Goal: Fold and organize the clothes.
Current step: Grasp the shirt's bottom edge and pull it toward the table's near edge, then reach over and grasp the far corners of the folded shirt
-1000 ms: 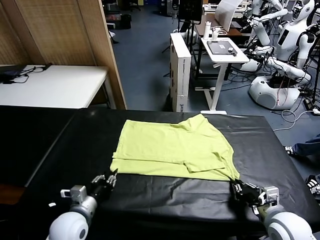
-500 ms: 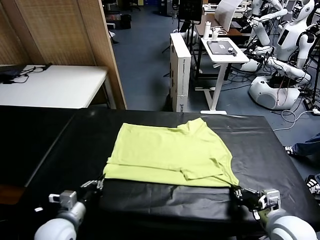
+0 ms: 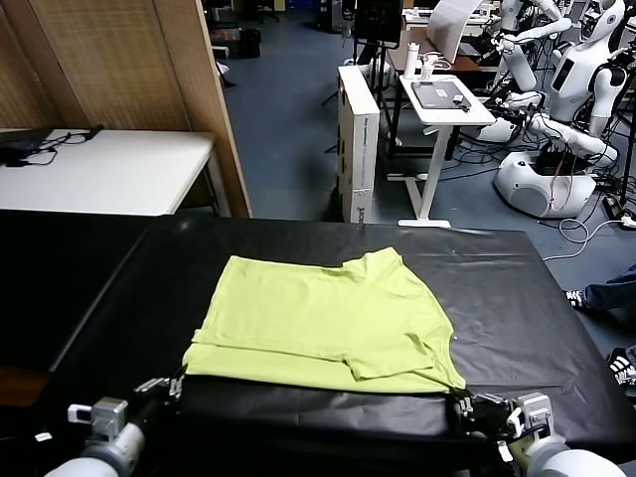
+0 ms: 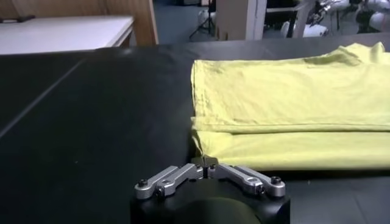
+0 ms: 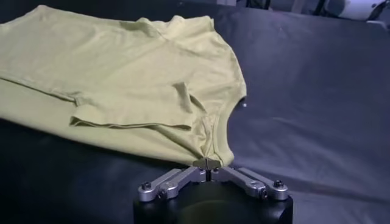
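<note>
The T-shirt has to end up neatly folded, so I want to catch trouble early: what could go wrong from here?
1. Both hands pinch the T-shirt's near corners close to the black table's front edge; further pulling could drag the hem over it.
2. The left hand and right hand each grip only a corner tip, so one could slip and skew the shirt.
3. The folded sleeve flap lies loose and may bunch.

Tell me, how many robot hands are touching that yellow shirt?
2. The left hand pinches the shirt at its near left corner; the right hand pinches the near right corner.
</note>
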